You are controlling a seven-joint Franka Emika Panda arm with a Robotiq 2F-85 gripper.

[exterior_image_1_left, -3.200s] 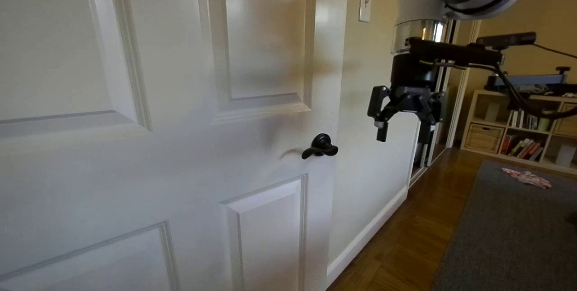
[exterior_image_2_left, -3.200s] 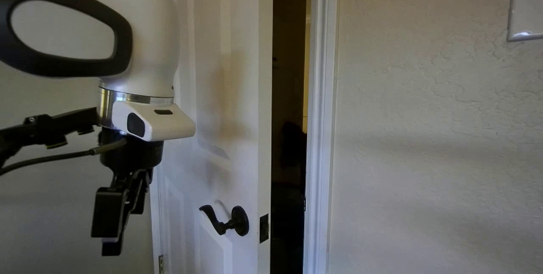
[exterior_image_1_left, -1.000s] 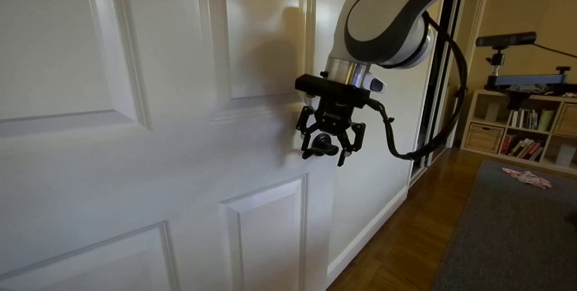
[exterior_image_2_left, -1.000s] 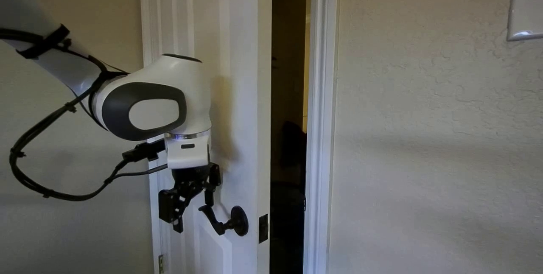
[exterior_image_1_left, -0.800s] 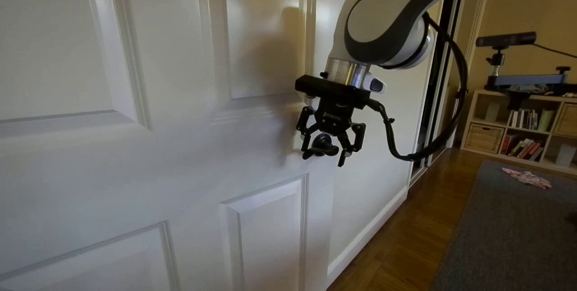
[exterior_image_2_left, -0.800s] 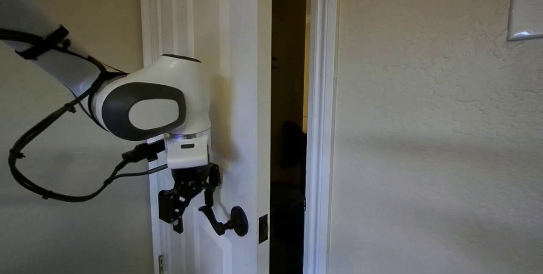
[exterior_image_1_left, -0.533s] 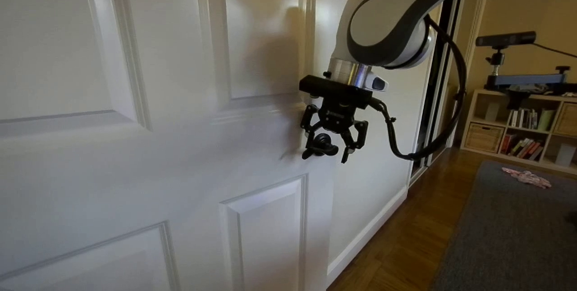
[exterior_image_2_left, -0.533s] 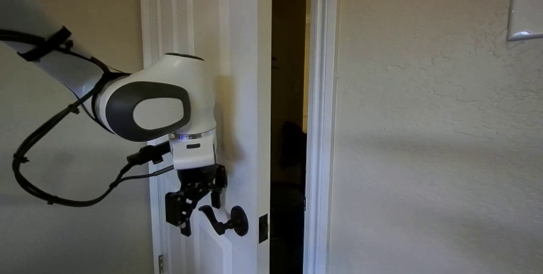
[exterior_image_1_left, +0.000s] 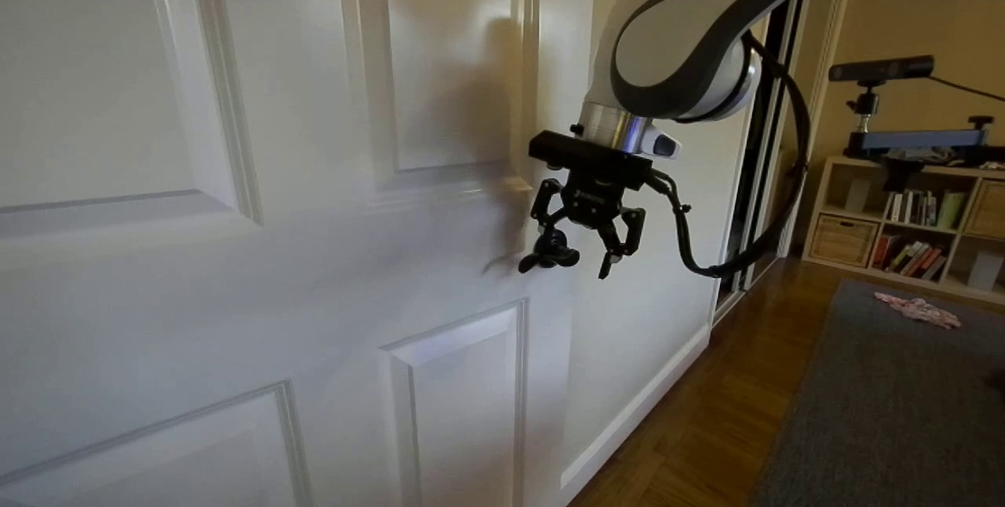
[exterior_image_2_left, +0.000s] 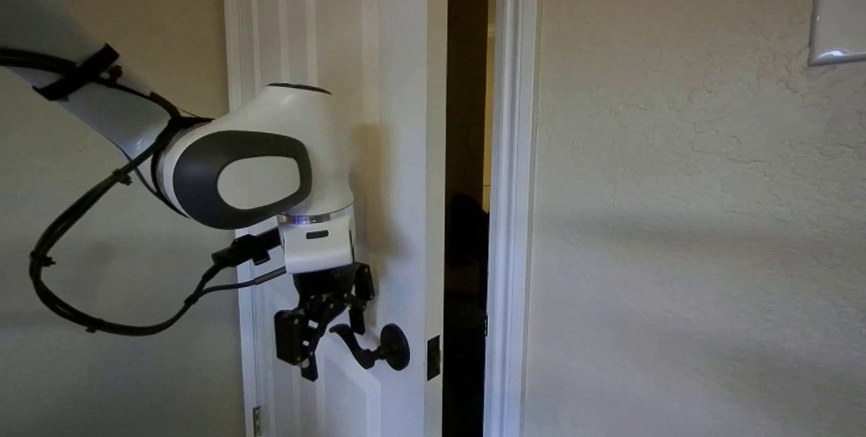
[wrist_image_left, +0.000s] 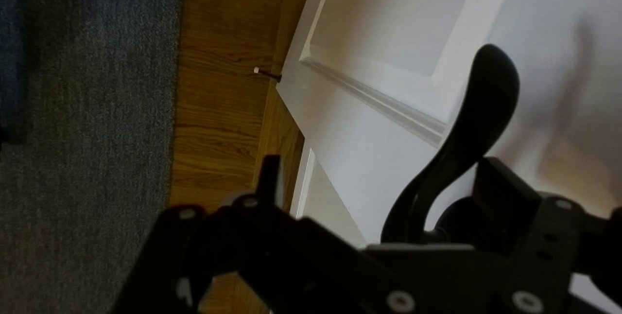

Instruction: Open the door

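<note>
Across the left half of an exterior view, a large white door (exterior_image_1_left: 306, 279) with raised panels (exterior_image_1_left: 465, 409) is standing ajar, its black lever handle (exterior_image_1_left: 560, 257) sitting near the door's edge. A dark gap (exterior_image_2_left: 465, 153) is showing between the door and its white frame (exterior_image_2_left: 512, 220). On the upper panel, a soft shadow (exterior_image_1_left: 471, 107) is falling. Beside the handle, a white robot arm (exterior_image_2_left: 260, 159) is hanging over with a black claw (exterior_image_2_left: 334, 352) that is pointing downward. The claw is holding its two fingers (wrist_image_left: 268, 178) spread well apart; in the wrist view, the lever is slanting between them, right beside one finger. Whether that finger is touching the lever, I cannot tell. Farther back, a pink cloth (exterior_image_1_left: 917, 311) is lying on a dark grey rug (exterior_image_1_left: 871, 413) beside wooden flooring (exterior_image_1_left: 667, 444), and books (exterior_image_1_left: 911, 209) and a wicker basket (exterior_image_1_left: 843, 240) are standing in a low shelf unit (exterior_image_1_left: 953, 252).
</note>
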